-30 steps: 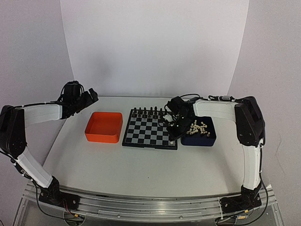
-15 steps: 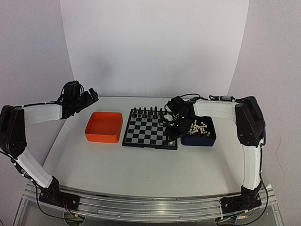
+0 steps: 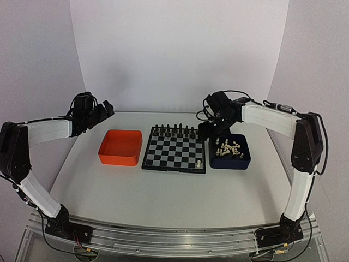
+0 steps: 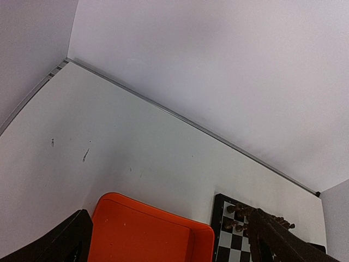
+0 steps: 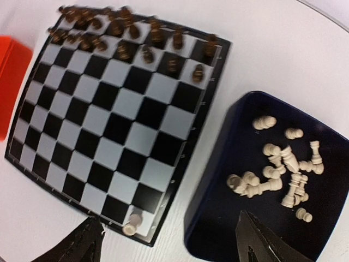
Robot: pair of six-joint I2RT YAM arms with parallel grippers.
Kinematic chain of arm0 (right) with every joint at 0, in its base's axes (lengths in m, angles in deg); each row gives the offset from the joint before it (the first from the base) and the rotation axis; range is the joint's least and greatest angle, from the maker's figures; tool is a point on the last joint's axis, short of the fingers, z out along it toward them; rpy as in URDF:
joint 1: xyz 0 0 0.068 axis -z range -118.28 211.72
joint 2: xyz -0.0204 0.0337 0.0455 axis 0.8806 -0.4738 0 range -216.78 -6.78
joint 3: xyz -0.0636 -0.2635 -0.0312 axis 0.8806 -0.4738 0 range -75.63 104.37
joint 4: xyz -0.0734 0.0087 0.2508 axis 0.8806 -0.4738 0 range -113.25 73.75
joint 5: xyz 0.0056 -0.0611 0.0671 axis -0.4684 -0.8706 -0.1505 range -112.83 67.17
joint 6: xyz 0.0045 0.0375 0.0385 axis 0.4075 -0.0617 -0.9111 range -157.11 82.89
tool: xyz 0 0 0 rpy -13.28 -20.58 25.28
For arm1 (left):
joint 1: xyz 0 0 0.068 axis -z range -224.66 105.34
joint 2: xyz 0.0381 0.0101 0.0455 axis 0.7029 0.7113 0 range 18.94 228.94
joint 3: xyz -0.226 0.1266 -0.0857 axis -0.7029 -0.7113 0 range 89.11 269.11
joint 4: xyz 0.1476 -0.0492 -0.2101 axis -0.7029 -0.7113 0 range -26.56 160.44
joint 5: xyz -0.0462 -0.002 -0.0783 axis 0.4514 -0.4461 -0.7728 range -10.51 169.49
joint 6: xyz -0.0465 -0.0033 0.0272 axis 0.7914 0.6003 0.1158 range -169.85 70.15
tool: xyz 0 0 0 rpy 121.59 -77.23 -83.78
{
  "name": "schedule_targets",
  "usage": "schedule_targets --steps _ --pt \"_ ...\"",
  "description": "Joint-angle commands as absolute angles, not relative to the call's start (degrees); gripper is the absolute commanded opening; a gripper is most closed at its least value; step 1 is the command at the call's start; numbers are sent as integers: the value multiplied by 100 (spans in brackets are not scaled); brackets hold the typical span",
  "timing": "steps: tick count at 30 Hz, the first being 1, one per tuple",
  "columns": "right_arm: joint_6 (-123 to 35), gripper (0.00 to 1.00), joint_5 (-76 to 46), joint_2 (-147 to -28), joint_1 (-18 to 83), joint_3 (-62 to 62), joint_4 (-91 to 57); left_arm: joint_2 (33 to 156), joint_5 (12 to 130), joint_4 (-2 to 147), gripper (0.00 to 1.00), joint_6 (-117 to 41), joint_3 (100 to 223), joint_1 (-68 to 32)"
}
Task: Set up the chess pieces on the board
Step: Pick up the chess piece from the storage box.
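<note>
One white piece (image 5: 131,222) stands on the board's (image 5: 109,125) near right corner; the other white pieces (image 5: 278,169) lie in the blue tray (image 5: 207,218). Right end effector (image 5: 168,232) hovers above, fingers apart; left end effector (image 3: 103,113) likewise spread.

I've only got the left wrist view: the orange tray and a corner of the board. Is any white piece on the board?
Observer: Yes, one white piece stands on the near right corner square of the board.
Operator: Where are the rest?
Observer: The other white pieces lie loose in the blue tray, just right of the board.
Operator: Is the right claw holding one?
Observer: No. The right claw is open and empty, up near the tray's far left corner.
</note>
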State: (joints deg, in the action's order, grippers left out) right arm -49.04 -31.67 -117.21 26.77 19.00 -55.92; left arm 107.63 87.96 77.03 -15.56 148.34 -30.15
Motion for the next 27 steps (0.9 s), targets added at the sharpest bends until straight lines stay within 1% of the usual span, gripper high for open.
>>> schedule_targets --steps 1,4,7,12,15,27 --pt "-6169 75 -3419 -11604 3253 1706 -5589 10763 8765 7822 100 -1693 15113 -3033" --pt "-6348 71 -3337 -11787 3318 1675 -5596 10774 8766 7818 100 -1701 15130 -3032" --pt "-6473 64 -3281 -11991 3328 1711 -5606 10805 8743 7796 100 -1699 15176 -3029" --pt "-6627 56 -3399 -12260 3350 1783 -5615 10849 8714 7757 100 -1706 15217 -3032" --pt "-6661 48 -3430 -12359 3354 1810 -5622 10842 8722 7748 100 -1715 15211 -3029" --pt "-6654 33 -3539 -12637 3350 1844 -5640 10842 8718 7723 100 -1698 15214 -3031"
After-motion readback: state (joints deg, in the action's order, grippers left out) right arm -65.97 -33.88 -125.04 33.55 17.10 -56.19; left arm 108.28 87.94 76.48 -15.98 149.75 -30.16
